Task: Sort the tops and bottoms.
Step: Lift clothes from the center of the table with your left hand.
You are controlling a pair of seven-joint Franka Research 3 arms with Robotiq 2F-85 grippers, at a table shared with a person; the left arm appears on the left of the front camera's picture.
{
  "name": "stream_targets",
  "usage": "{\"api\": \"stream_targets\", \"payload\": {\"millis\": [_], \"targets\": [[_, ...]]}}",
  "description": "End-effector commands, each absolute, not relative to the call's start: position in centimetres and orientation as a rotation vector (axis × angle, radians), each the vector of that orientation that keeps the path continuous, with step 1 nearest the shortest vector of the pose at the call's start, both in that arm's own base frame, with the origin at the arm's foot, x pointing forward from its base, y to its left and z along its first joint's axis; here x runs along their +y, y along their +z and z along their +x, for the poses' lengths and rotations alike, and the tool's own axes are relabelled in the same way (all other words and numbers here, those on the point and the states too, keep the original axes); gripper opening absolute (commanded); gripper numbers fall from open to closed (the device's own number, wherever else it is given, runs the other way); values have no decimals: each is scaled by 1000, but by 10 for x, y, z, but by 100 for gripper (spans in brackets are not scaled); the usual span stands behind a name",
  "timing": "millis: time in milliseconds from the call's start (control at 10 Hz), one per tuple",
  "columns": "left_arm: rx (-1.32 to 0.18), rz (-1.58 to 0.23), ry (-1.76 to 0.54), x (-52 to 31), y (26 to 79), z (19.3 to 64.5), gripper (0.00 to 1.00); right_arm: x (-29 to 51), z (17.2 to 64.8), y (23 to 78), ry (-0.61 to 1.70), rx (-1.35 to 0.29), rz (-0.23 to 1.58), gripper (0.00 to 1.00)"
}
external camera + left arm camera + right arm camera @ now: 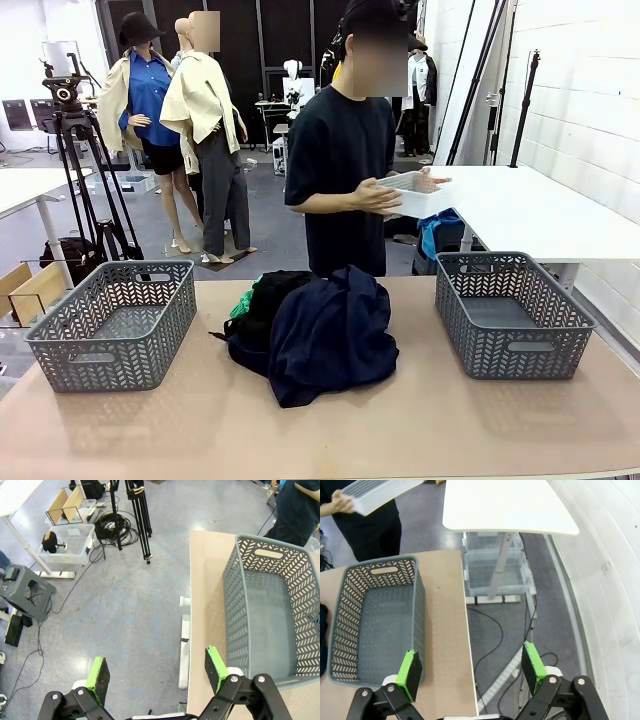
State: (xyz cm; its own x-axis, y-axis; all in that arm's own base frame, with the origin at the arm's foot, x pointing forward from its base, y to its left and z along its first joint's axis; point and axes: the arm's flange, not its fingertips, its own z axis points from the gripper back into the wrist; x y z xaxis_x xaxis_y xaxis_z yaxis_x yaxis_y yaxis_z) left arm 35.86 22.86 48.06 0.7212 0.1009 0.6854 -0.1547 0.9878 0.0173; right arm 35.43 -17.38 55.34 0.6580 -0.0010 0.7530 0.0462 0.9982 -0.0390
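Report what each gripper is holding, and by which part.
Nothing. The left gripper and right gripper both stand open and empty. The person's hands hold a white bin by its edges.

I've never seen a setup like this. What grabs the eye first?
A dark heap of clothes sits mid-table, a green garment peeking out at its left. A grey left basket and right basket flank it. Behind it a person holds a white tray.

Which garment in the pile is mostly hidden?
The bright green one: only a sliver shows at the pile's left beside the black garment, unlike the navy one.
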Motion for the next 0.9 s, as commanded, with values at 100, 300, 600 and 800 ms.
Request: {"api": "stream_targets", "payload": {"millis": [100, 300, 600, 800], "targets": [[-751, 77, 144, 231, 480, 357, 100, -174, 355, 553, -28, -853, -53, 100], [-751, 77, 144, 231, 480, 357, 100, -174, 355, 553, -28, -853, -53, 100], [-751, 77, 144, 231, 480, 357, 100, -174, 355, 553, -28, -853, -53, 100], [-751, 77, 144, 231, 480, 357, 100, -174, 355, 553, -28, -853, -53, 100]]}}
